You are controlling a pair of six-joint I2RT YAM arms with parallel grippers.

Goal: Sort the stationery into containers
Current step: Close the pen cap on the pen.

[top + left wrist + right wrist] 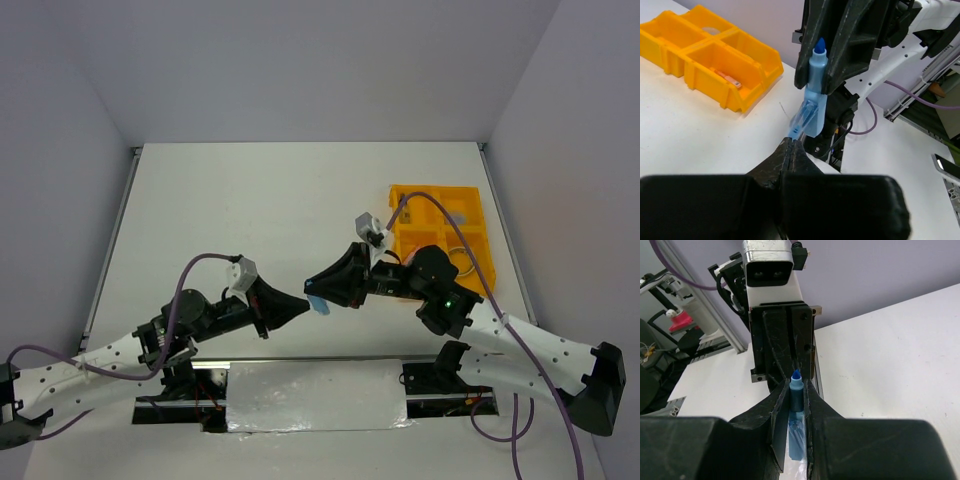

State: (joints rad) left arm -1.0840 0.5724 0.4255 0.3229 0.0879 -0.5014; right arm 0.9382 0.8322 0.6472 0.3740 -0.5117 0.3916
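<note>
The blue-tipped marker (815, 100) is held aloft above the bench (250, 200), well apart from the yellow-orange tray (478, 205), where the two arms meet tip to tip. It is judged that a handover or re-grip is being made, since the tray lies on the right arm's side. The right pincer (797, 405) is clamped narrowly on the marker's pale body, with the pointed writing tip left protruding beyond the fingers. The left pincer (789, 150) is drawn fully together, and its tips are met by a clear piece, likely the marker's cap. Whether that piece is actually nipped cannot be told. A pinkish clip (730, 80) is seen lying in a near tray compartment.
</note>
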